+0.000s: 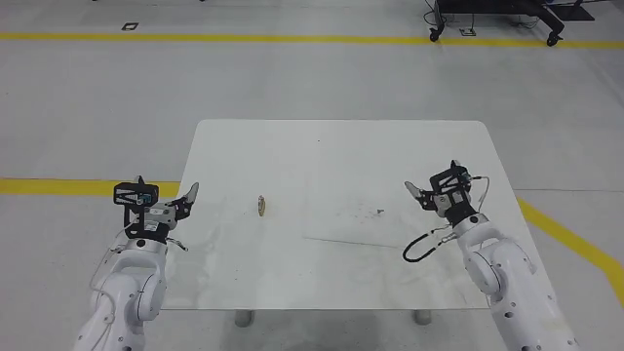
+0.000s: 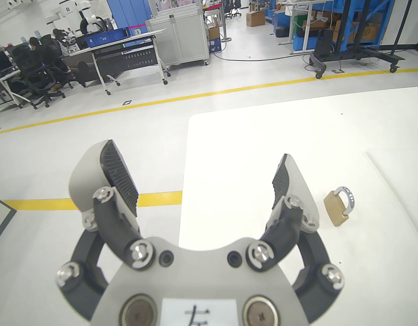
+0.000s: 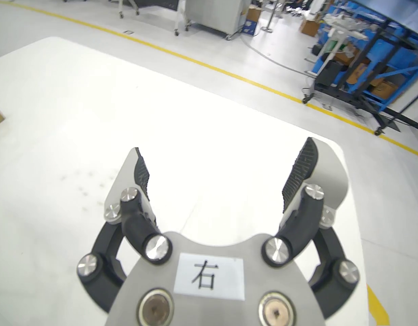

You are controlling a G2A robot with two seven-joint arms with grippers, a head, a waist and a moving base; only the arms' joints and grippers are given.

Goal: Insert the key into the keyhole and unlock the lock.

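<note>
**White table, one padlock, both grippers spread**

White tabletop (image 1: 341,151) stands on a pale workshop floor crossed by yellow tape lines (image 1: 292,37). At its left edge hangs the left gripper (image 1: 166,191), its fingers (image 2: 120,174) held wide apart with nothing between them. In the left wrist view one ribbed pad sits out over the floor and the other over the table, so the gripper (image 2: 197,152) straddles the edge.

Beyond the table-side finger, just outside its tip and apart from it, a brass padlock (image 2: 338,206) lies on the table with its silver shackle pointing away from the gripper. From above, the padlock (image 1: 261,204) lies near the left fingers and well apart from the right ones.

Between the padlock and the right fingers, nearer the latter, a small dark speck (image 1: 378,212) rests on the surface; it is too small to tell what it is.

Over the table's right part, the right gripper (image 1: 434,183) has its fingers (image 3: 298,171) equally spread and empty, with bare tabletop beneath the gap (image 3: 222,147).
</note>
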